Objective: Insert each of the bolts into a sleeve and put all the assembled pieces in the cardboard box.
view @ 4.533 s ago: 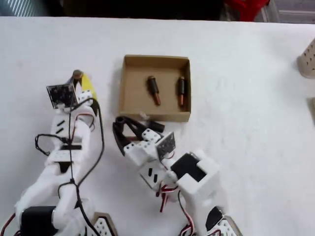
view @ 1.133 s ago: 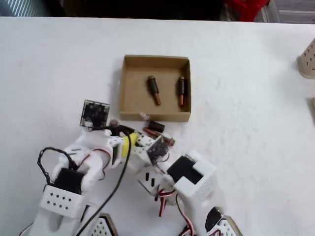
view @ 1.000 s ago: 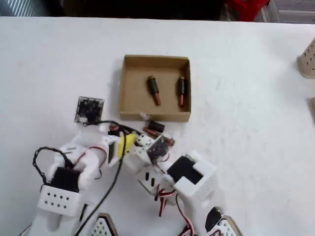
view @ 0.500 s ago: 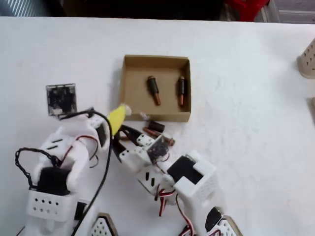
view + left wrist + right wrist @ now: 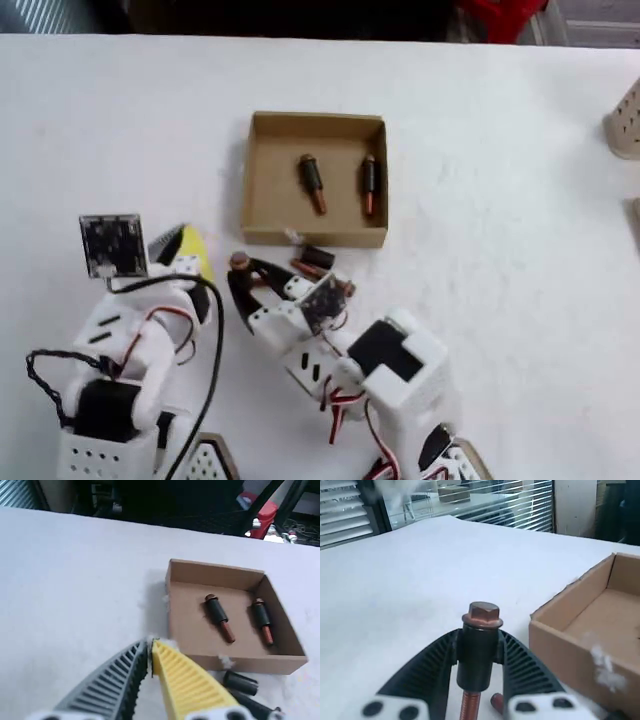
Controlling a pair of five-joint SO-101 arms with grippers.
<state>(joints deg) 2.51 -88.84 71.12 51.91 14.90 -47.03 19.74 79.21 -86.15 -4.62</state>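
Observation:
My right gripper (image 5: 241, 274) is shut on a black sleeve (image 5: 477, 660) with a copper bolt through it; the bolt head (image 5: 239, 261) sticks out past the fingertips. It sits just in front of the cardboard box (image 5: 275, 185), near the box's left corner. Two assembled pieces (image 5: 312, 183) (image 5: 368, 185) lie inside the box. A loose sleeve (image 5: 318, 257) and a loose bolt (image 5: 308, 269) lie on the table against the box's front wall. My left gripper (image 5: 150, 648), grey and yellow, is shut on nothing and sits left of the box (image 5: 190, 625).
The white table (image 5: 500, 250) has open room to the right and behind the box. A pale perforated object (image 5: 626, 122) stands at the far right edge. The two arms' bodies crowd the near edge of the table.
My left gripper came over from the left to the right gripper, then pulled back to the left with nothing in it. The right gripper now holds the sleeve with a bolt in it.

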